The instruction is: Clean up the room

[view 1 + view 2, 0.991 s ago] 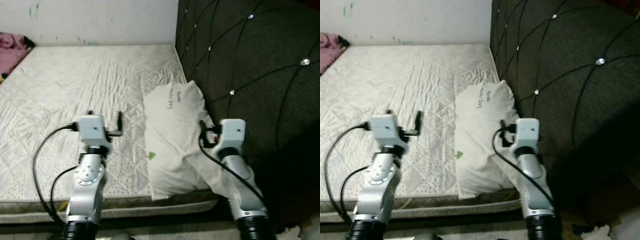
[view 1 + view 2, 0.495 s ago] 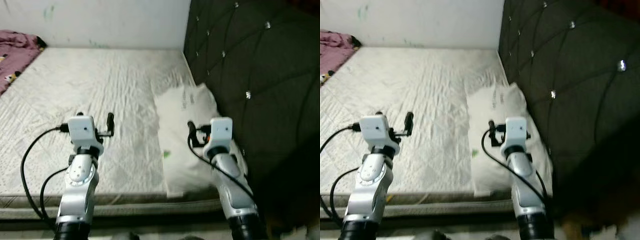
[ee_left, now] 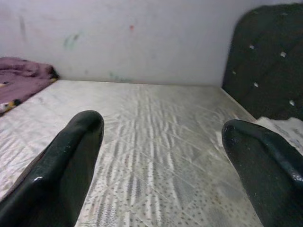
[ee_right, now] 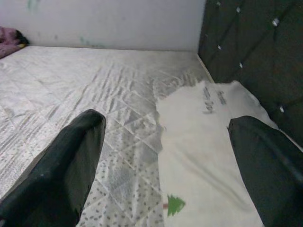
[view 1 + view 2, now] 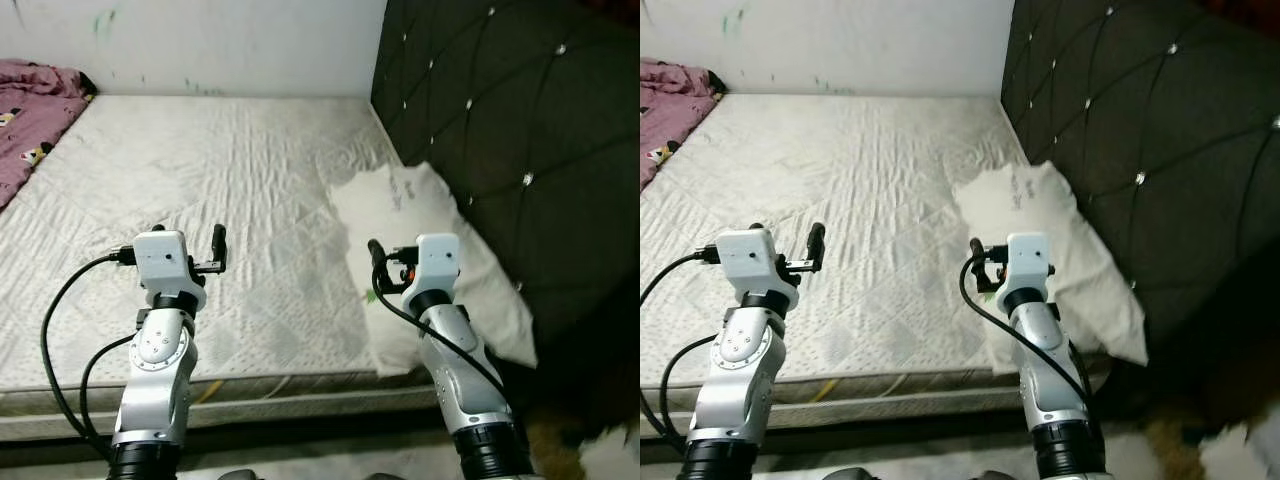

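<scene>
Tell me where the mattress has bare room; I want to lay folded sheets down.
Bare: the broad stretch of mattress between the pink blanket at the robot's left and the pillow. Crowded: the strip along the dark headboard, where the pillow lies.

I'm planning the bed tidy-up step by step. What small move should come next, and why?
Probably keep moving left along the bed, away from the white pillow, with both pincers held up. The right pincer is open, holds nothing, and the pillow lies askew on the mattress just ahead of it, against the dark headboard. The left pincer is open over bare mattress.
</scene>
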`<state>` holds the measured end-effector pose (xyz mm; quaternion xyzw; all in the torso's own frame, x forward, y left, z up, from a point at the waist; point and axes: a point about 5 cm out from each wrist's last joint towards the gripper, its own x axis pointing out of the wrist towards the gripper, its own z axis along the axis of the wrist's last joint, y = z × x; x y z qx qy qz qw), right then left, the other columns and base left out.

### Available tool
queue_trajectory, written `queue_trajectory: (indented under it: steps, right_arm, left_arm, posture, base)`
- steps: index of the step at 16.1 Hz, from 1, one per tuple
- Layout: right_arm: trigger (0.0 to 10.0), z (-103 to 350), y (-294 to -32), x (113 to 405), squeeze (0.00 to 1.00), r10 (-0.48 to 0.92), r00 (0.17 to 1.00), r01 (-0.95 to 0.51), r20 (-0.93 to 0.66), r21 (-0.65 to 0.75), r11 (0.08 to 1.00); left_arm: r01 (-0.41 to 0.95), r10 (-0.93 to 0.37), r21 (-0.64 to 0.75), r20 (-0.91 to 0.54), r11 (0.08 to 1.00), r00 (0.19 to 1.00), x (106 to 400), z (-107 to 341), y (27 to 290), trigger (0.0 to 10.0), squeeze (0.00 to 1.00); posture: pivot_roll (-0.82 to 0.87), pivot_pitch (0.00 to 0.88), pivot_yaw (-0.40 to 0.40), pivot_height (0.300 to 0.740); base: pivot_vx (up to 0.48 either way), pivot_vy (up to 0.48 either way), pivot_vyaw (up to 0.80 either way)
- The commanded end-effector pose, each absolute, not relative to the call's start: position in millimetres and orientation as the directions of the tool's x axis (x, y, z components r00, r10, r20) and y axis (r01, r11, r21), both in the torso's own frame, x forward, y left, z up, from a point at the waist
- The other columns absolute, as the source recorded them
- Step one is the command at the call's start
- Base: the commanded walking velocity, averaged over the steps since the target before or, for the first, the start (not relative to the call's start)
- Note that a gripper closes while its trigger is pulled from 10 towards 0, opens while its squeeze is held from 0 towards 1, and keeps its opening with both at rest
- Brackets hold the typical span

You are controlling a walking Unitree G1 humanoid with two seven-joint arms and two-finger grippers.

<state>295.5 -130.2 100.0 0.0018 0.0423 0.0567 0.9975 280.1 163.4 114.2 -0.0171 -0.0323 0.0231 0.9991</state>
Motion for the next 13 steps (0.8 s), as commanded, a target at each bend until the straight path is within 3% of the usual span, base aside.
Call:
queue_trajectory:
  steps: [1,3,6,13]
  right_arm:
    - [10.0,97.3,-139.8,294.6,0.0,0.087,0.992,-0.086,-0.096,0.008,0.996]
    - [10.0,96.9,-139.8,295.3,0.0,0.092,0.991,-0.092,-0.099,0.005,0.996]
    - [10.0,96.1,-138.9,296.0,0.0,0.099,0.99,-0.099,-0.105,0.005,0.995]
    - [10.0,95.6,-138.9,297.1,0.0,0.102,0.989,-0.102,-0.109,0.003,0.995]
  left_arm:
    - [-0.026,0.028,-0.044,0.065,0.999,0.997,281.6,115.0,156.5,10.0,0.0]
    - [-0.026,0.029,-0.049,0.067,0.998,0.997,282.0,115.3,155.8,10.0,0.0]
    - [-0.03,0.034,-0.056,0.07,0.998,0.997,282.1,116.0,156.0,10.0,0.0]
    - [-0.028,0.033,-0.061,0.075,0.998,0.997,282.9,117.1,155.6,10.0,0.0]
  posture:
    - [0.02,0.0,-0.009,0.74]
    - [0.02,0.0,-0.012,0.74]
    - [0.02,0.0,-0.014,0.74]
    - [0.02,0.0,-0.015,0.74]
  base:
    - [0.0,0.48,0.0]
    - [0.0,0.48,0.0]
    - [0.0,0.48,-0.6]
    - [0.0,0.48,0.0]
